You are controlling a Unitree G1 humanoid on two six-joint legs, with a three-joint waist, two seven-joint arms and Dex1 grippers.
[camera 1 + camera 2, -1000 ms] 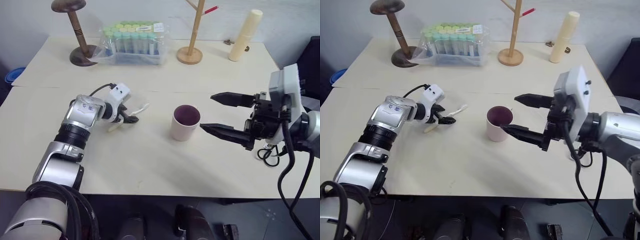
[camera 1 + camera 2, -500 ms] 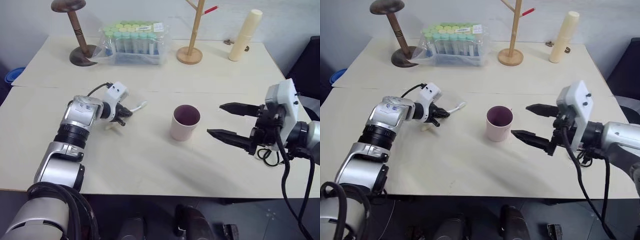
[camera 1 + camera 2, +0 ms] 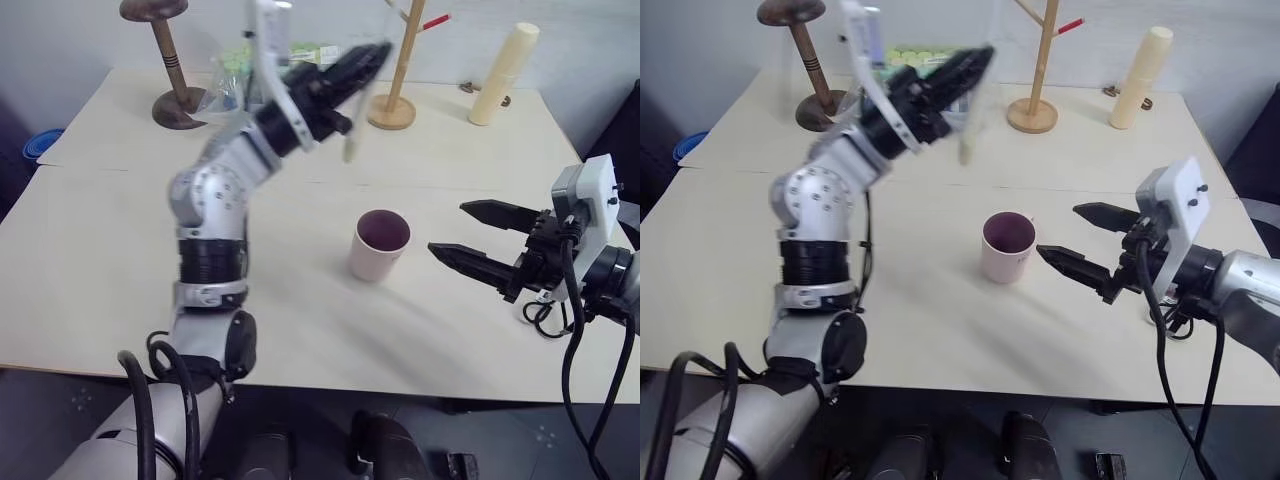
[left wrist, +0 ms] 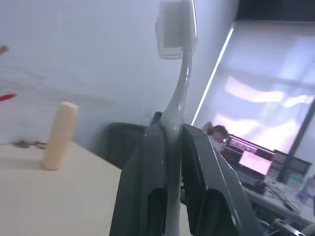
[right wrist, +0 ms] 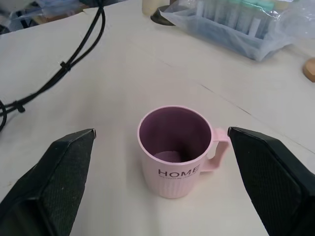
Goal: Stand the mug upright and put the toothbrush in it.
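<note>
The left gripper (image 4: 170,147) is clenched on the toothbrush (image 4: 178,73), its two dark fingers (image 4: 147,167) pinching the pale handle on both sides; in the left wrist view the handle runs up out of the grip to the white bristle head near the top centre of the frame. In the left eye view that gripper is lifted off the table (image 3: 110,270) into the upper middle of the frame, the toothbrush a pale smear beside it.

The right gripper (image 3: 478,236) sits at the right of the frame with its fingers spread wide and nothing between them. In the right wrist view the two black fingertips (image 5: 69,162) stand at the lower corners, and the mug (image 5: 176,152) stands upright between them but apart from both, "HOME" lettering facing the camera and the handle towards the frame's right.

Along the table's far edge at the top of the frame stand a wooden stand (image 3: 168,60), a bagged tube rack (image 3: 920,60), a wooden branch stand (image 3: 395,95) and a tall cream cylinder (image 3: 503,72).
</note>
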